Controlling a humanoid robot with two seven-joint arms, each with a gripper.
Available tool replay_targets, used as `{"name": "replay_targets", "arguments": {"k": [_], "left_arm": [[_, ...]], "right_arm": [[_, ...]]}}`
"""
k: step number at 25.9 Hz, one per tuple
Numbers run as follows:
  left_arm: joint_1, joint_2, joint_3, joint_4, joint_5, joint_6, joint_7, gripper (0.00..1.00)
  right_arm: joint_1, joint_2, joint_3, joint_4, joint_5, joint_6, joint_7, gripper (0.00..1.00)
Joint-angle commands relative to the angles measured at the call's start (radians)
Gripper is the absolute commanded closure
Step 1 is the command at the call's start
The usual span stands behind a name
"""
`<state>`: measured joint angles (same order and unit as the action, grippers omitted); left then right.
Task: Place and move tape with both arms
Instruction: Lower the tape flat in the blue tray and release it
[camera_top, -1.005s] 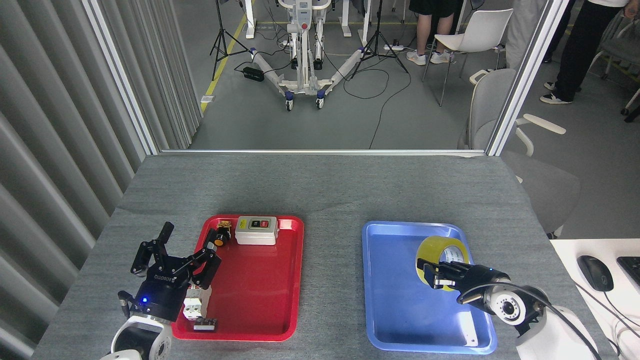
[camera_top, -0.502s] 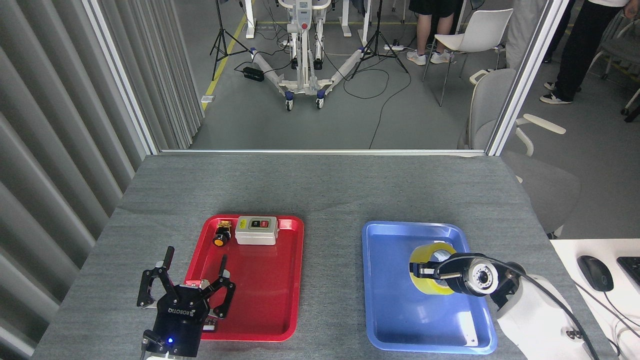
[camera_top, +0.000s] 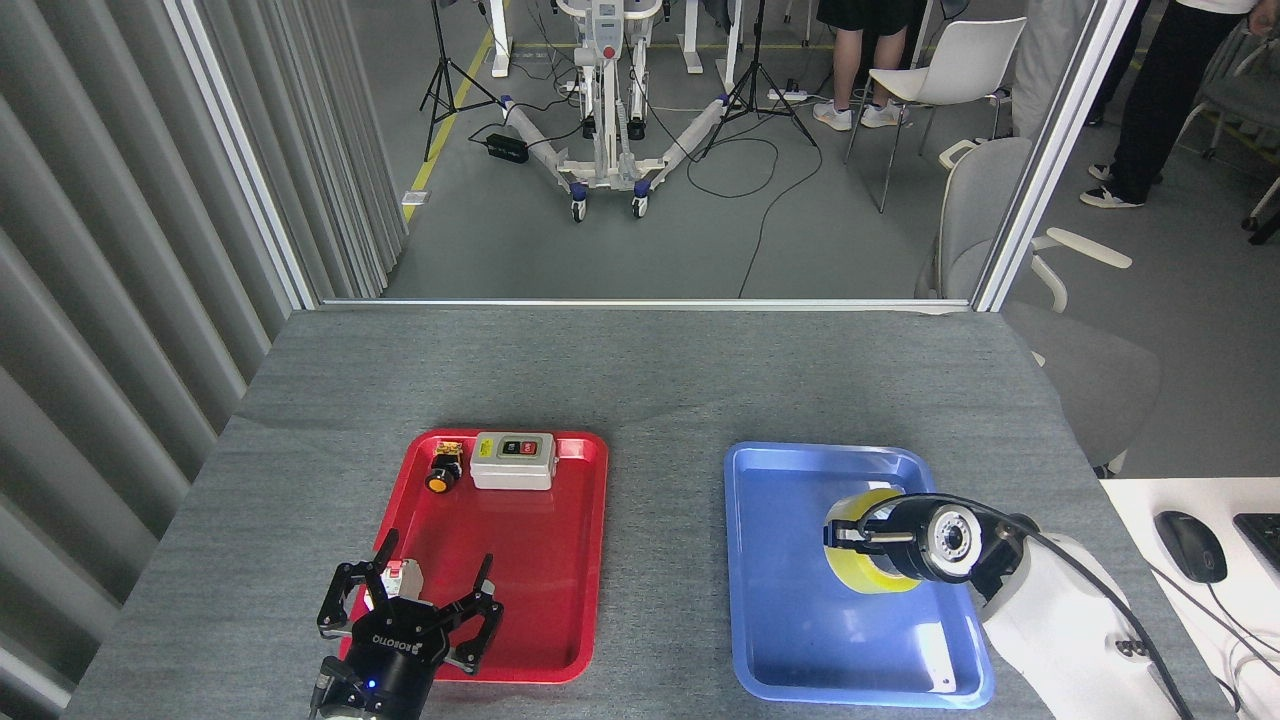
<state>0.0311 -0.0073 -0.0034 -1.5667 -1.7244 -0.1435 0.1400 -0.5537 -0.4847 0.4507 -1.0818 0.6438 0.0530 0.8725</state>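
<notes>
while the right gripper (camera_top: 850, 535) grasps the tape (camera_top: 865, 560) over the blue tray (camera_top: 780, 640), its wrist hides part of the roll. over the red tray (camera_top: 540, 600), the left gripper (camera_top: 420, 600) hangs spread, covering a small white part (camera_top: 403, 575); a switch box (camera_top: 513, 461) and push button (camera_top: 440, 475) sit behind.

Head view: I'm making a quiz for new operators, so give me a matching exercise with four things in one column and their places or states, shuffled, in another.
Things:
1. tape
2. yellow-capped push button
3. grey switch box
4. left gripper

Places or states:
A. far middle of the red tray
B. open, over the red tray's near left corner
C. over the blue tray, at the right gripper
D. far left corner of the red tray

Pairs: 1-C, 2-D, 3-A, 4-B
</notes>
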Motion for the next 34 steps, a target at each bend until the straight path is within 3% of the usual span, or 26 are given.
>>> {"name": "replay_targets", "arguments": {"k": [1, 10, 16, 25, 34], "left_arm": [[-0.003, -0.002, 0.003, -0.003, 0.006, 0.008, -0.005, 0.0], [-0.022, 0.01, 0.022, -0.004, 0.008, 0.008, -0.002, 0.0], [-0.043, 0.016, 0.025, -0.004, 0.006, 0.01, -0.002, 0.0], [-0.054, 0.026, 0.037, -0.004, 0.006, 0.01, -0.002, 0.0], [-0.057, 0.03, 0.048, -0.003, 0.008, 0.009, -0.002, 0.0]], "right_arm": [[-0.002, 0.024, 0.0, 0.016, 0.004, 0.004, 0.0, 0.89], [-0.002, 0.058, 0.013, 0.022, 0.014, 0.005, -0.009, 0.86], [-0.003, 0.058, 0.011, 0.026, 0.019, 0.007, -0.009, 0.77], [-0.005, 0.058, 0.009, 0.045, 0.036, 0.008, -0.01, 0.76], [-0.008, 0.058, 0.008, 0.045, 0.051, 0.01, -0.012, 0.52]]}}
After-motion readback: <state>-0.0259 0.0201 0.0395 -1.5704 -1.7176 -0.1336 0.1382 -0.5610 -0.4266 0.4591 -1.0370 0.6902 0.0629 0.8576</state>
